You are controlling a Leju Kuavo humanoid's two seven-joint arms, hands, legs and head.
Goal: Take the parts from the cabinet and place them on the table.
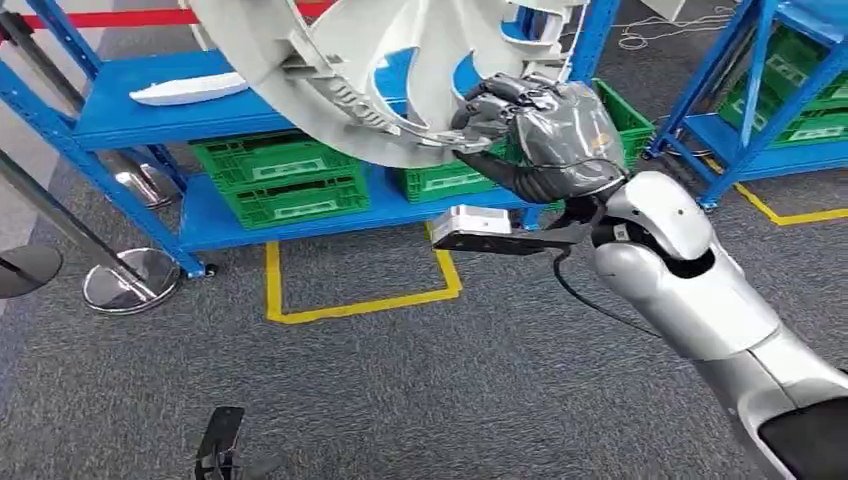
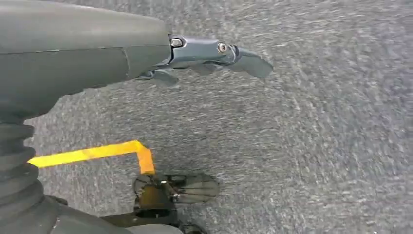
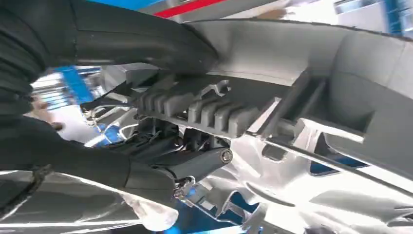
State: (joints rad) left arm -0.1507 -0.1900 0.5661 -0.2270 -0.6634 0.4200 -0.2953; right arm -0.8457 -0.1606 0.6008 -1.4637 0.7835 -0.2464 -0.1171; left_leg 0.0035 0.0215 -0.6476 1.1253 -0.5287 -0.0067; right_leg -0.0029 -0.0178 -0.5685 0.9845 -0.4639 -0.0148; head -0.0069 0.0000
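A large white fan-shaped plastic part (image 1: pixel 350 75) with ribs and cut-outs hangs in the air in front of the blue cabinet (image 1: pixel 150 115). My right hand (image 1: pixel 540 130) grips its lower rim, thumb and fingers closed around the edge. Close up, the right wrist view has that hand (image 3: pixel 112 161) clamped on the ribbed rim of the part (image 3: pixel 302 73). A second, small white part (image 1: pixel 188 90) lies on the cabinet's upper shelf. My left hand (image 2: pixel 204 56) hangs over the grey carpet with its fingers stretched out and nothing in it.
Green crates (image 1: pixel 285 180) fill the cabinet's lower shelf. Chrome barrier posts (image 1: pixel 130 280) stand at the left with a red belt (image 1: pixel 150 17) behind. Yellow floor tape (image 1: pixel 350 300) marks a box in front of the cabinet. Another blue rack (image 1: pixel 760 110) stands at the right.
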